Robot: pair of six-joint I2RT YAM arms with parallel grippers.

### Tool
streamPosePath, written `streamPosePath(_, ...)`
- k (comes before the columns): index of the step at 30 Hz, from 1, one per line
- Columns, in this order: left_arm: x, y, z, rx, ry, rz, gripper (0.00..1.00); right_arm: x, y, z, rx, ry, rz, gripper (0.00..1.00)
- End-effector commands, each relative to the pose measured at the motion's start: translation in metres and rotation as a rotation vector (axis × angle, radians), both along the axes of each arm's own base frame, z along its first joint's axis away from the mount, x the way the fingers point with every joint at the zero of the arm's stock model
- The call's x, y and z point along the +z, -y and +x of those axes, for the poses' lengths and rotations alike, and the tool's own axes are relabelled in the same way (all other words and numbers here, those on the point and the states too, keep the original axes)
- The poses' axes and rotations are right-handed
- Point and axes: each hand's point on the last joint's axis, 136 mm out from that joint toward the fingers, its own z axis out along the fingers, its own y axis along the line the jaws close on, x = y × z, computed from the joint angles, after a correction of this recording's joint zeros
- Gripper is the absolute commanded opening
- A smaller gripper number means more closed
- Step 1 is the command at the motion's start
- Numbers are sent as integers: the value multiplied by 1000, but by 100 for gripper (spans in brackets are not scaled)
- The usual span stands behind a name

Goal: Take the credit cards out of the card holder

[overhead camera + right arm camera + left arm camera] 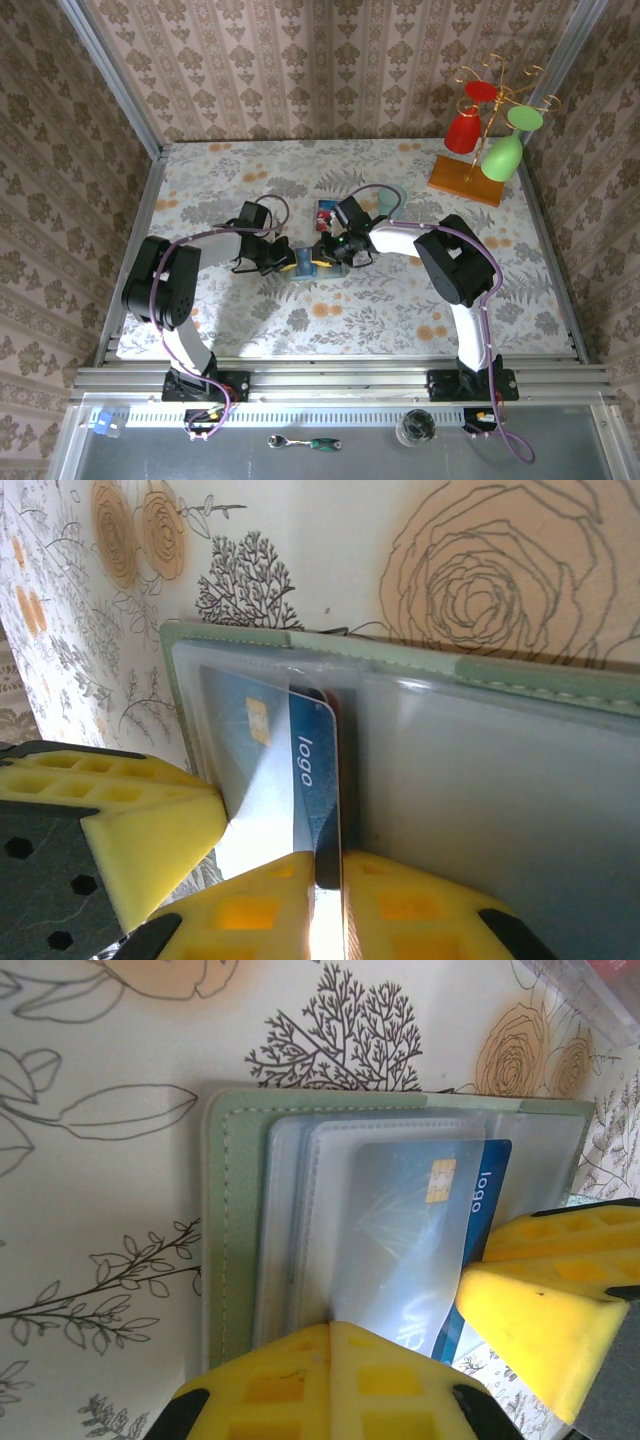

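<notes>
Right wrist view: the right claw point(328, 910) is closing on a blue credit card point(300, 770) partly out of the grey-green card holder point(520, 680), which lies open mid-surface point(330, 540). The left claw point(330, 1380), clenched, sits at the holder's edge.

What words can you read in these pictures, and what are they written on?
"logo": white letters on the blue card poking out of the card holder.
Loose card in the top view: too small to read any print.
No other words, numbers or signs can be read.
</notes>
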Motion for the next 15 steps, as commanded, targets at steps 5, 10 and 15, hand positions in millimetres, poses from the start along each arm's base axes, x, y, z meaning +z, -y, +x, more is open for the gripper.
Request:
streamPosePath(5,-10,-9,-6,-4,-35,45,0,17,1,0,-5,29,27,12)
streamPosePath(10,-11,-10,-7,-6,-38,48,0,18,11,1,-21,36,10,10)
streamPosePath(15,-12,-11,-8,-6,-41,50,0,20,19,0,-27,40,-4,10)
